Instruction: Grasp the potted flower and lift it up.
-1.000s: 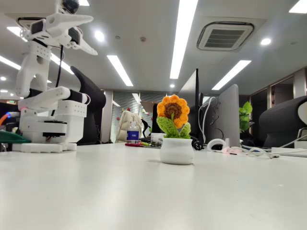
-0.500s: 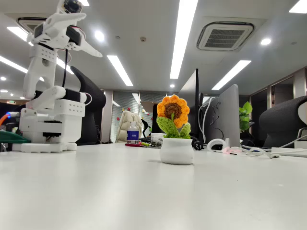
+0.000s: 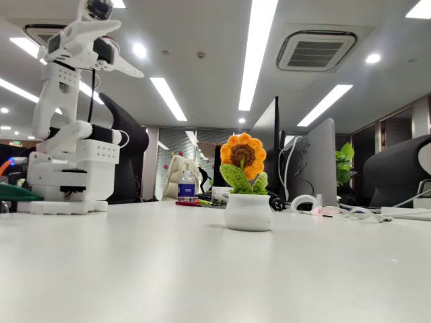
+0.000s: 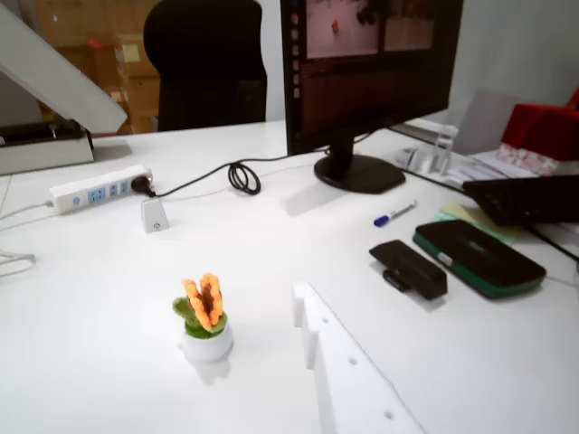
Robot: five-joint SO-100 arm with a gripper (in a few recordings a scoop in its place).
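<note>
Item, as I see it: small crocheted sunflower in a round white pot [image 3: 248, 188], upright at centre frame on the white surface [image 3: 202, 269] in the fixed view, lower left [image 4: 206, 318] in the wrist view. White hand [image 3: 111, 47], upper left, raised well apart, fingers spread open.

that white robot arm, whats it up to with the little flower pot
Nothing is held yet. The white arm is raised high at the left of the fixed view, its pincer up in the air, well away from the potted flower. The flower stands upright and untouched on the white table. The pincer is wide open.
</note>
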